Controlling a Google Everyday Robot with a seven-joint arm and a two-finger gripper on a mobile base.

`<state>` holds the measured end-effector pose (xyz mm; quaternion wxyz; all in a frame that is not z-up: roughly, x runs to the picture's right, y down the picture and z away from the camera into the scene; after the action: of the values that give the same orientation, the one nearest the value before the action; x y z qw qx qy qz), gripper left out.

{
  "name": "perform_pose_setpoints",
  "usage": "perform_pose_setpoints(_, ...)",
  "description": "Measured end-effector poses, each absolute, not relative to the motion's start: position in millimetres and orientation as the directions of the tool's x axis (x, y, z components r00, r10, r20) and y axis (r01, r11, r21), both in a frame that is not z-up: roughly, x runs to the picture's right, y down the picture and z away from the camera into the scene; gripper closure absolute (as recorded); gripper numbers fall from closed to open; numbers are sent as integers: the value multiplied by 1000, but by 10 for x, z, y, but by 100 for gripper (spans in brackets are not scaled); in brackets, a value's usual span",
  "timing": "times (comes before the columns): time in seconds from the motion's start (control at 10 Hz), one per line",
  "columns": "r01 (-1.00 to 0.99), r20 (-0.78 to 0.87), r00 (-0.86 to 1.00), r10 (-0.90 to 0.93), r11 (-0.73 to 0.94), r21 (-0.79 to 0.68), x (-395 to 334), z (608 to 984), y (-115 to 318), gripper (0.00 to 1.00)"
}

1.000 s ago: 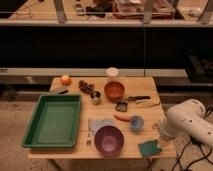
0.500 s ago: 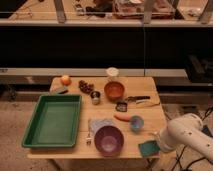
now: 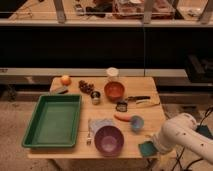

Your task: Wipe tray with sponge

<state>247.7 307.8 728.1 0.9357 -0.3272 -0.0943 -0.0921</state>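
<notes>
Sponge lies at table edge, just beside the tool; tool's state cannot be told.

The tray is a large, shallow rectangle of green plastic with a raised rim. It lies flat on the table, well apart from the hand, far across toward the left side of the camera view. The sponge is a small, flat, teal-green square lying at the table's front right corner. It is just beside the hand, which hangs low over that corner. Whether the two touch cannot be told.
</notes>
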Motion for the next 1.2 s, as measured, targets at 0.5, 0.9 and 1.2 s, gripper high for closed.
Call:
perform_pose_setpoints(0.5,252,262,958,-119,784,-567,2462,7372,3101,20)
perform_pose_setpoints(0.9,252,257,959,-122,779,-574,2519,7519,3189,20)
perform_pose_setpoints(1.2,246,259,959,-112,780,-575,2567,7578,3236,34)
